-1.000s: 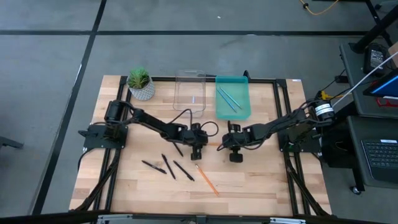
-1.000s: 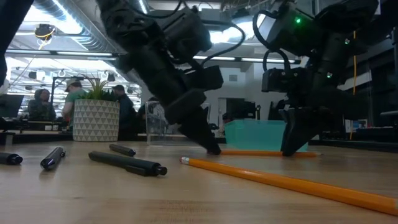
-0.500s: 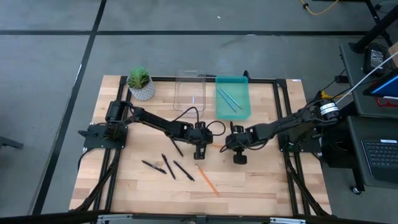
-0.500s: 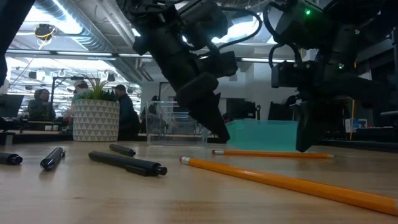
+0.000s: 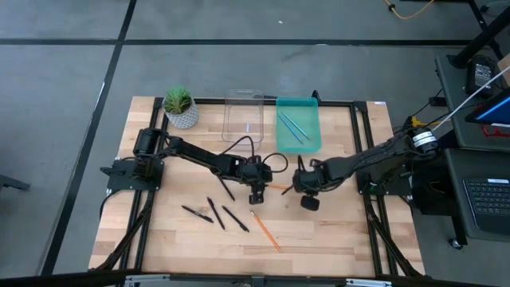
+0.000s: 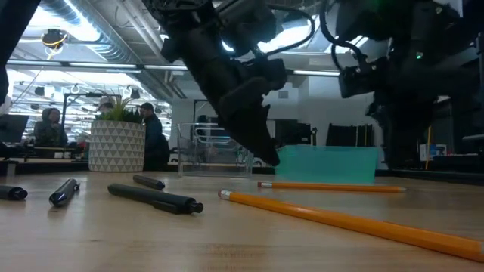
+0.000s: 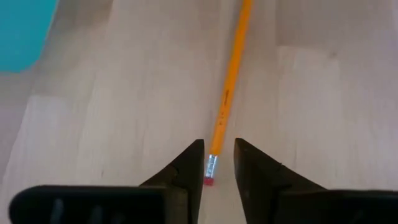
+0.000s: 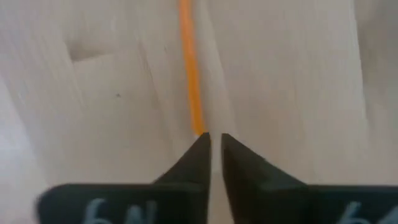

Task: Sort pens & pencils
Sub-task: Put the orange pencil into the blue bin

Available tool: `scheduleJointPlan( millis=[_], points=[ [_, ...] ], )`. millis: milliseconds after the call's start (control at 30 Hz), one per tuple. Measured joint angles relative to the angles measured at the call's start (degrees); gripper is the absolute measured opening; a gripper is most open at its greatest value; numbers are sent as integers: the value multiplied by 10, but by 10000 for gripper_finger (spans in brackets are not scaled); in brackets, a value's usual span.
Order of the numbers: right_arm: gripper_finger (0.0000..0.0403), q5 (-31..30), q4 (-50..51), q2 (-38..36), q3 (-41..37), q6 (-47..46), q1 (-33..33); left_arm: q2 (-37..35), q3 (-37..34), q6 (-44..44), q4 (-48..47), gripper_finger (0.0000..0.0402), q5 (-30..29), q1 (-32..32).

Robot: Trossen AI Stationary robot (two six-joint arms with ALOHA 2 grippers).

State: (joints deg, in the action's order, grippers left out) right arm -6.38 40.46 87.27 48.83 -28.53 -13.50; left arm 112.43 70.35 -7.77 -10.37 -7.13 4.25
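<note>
Wooden table (image 5: 319,231) under me: an orange pencil (image 7: 230,93) lies flat, eraser end between my left pincer's (image 7: 217,163) narrowly parted fingers (not gripped); my right pincer (image 8: 213,149), barely parted, sits at its other end.

Ceiling strip lights (image 6: 83,66) are glaring in the low view; arms are reading as silhouettes; right wrist view is blurring.

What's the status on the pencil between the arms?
Left gripper open, fingertips astride the eraser end of the orange pencil, which lies flat on the table. Right gripper narrowly parted at its other end. Nothing blocking.
</note>
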Motion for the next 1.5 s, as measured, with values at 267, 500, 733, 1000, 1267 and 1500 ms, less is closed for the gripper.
scheduleJointPlan(
  millis=[267, 500, 733, 1000, 1267, 1500],
  points=[
    [4, -5, 8, -28, -5, -221, -20, -16, 0, -42, 1, 81, -45, 9],
    [2, -11, 3, -18, -5, -260, -31, -18, 0, -43, -8, 80, -59, 12],
    [2, -5, -42, -18, -44, -338, -33, -18, 0, -56, -5, 80, -60, 11],
    [1, -13, -76, -18, -62, -355, -36, -18, 0, -54, -6, 80, -74, 11],
    [0, -15, -78, -16, -62, -355, -36, -18, 0, -53, -7, 80, -74, 12],
    [0, -16, -81, -7, -62, -354, -36, -18, 0, -52, -7, 80, -74, 12]
  ],
)
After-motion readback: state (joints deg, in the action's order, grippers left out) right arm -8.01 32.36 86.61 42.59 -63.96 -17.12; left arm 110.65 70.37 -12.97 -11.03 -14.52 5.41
